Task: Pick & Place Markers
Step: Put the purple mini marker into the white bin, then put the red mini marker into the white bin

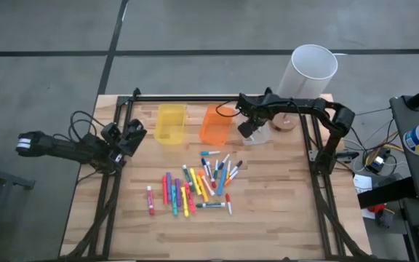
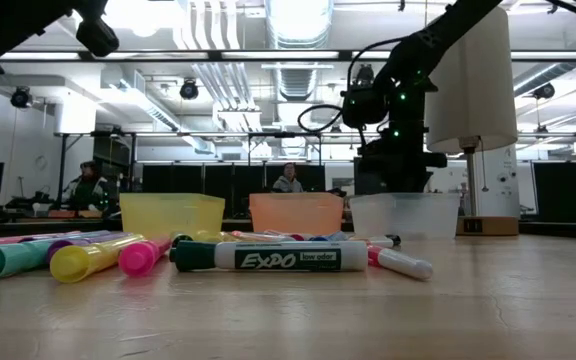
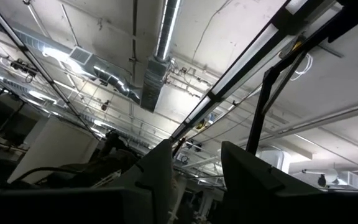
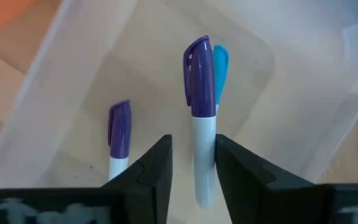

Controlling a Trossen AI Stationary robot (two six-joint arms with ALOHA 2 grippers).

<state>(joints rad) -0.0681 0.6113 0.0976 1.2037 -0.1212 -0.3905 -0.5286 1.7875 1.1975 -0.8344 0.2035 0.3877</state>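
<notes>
Several markers [image 1: 202, 182] lie loose on the wooden table's middle. My right gripper [image 4: 193, 162] hangs over the clear bin [image 1: 262, 133], pointing steeply down, its fingers apart. Between them is a purple-capped white marker [image 4: 199, 81], cap pointing out away from the fingers. Another purple-capped marker [image 4: 119, 130] and a blue cap [image 4: 221, 68] show in the bin. My left gripper [image 1: 133, 135] waits at the table's left edge, open, pointing up at the ceiling [image 3: 194, 168]. My right gripper has the purple-capped marker's white barrel [image 4: 202, 155] between its fingers, close against one finger [image 4: 241, 168], with a clear gap to the other finger [image 4: 157, 168]. Whether that finger still touches the barrel I cannot tell. The marker is tilted over the clear bin.
A yellow bin [image 1: 170, 122] and an orange bin [image 1: 214, 125] stand left of the clear bin along the table's far side. A tall white cylinder [image 1: 308, 73] stands at the far right corner. Black frame rails run along the table's edges.
</notes>
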